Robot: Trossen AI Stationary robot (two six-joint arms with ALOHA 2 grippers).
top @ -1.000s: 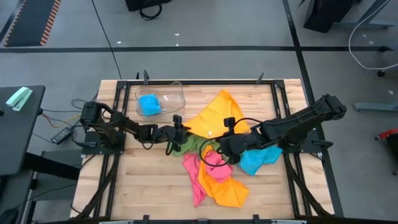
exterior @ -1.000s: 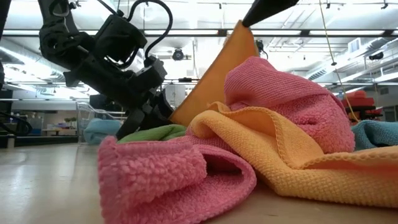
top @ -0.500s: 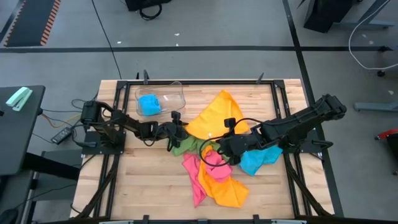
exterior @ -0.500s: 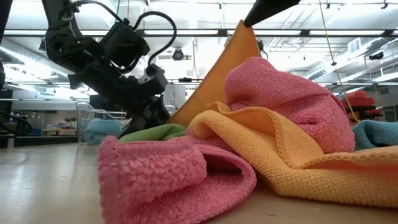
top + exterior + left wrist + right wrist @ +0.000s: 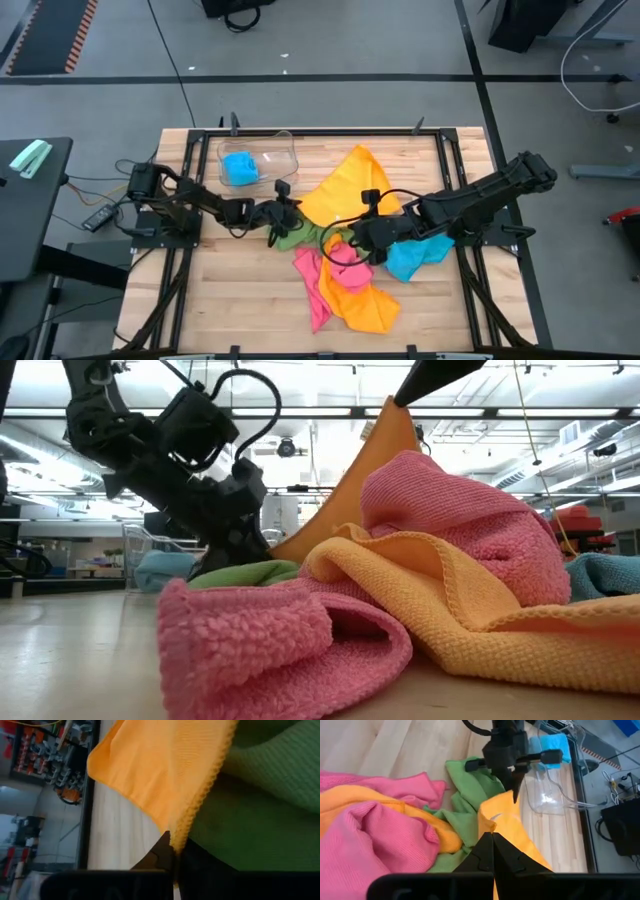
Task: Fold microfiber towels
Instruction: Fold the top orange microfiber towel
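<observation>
An orange towel (image 5: 345, 185) hangs stretched between my two grippers, above the pile in the table's middle. My right gripper (image 5: 358, 228) is shut on the towel's raised top (image 5: 392, 410). My left gripper (image 5: 291, 213) is shut on its low corner, just over a green towel (image 5: 300, 236). Below lie a pink towel (image 5: 330, 265), a second orange towel (image 5: 365, 300) and a blue towel (image 5: 415, 255), heaped on the table. My left gripper pinches the orange towel's low corner (image 5: 182, 832) at its stitched edge between its two fingers. It comes from the table's left, slanting down. The corner sits just above the green towel. My right gripper pinches the towel's top part (image 5: 495, 827) and holds it up over the pile. The cloth slopes down from there to my left gripper (image 5: 515, 792).
A clear plastic bin (image 5: 285, 150) with a blue cloth (image 5: 240, 167) in it stands at the far left of the table. The wooden top is framed by black rails. Bare wood lies near the front left (image 5: 230, 300).
My left gripper has stayed in place at the green towel's edge, rolled its wrist a little and shut on the orange towel's low corner. My right gripper has kept the towel's top raised and still.
</observation>
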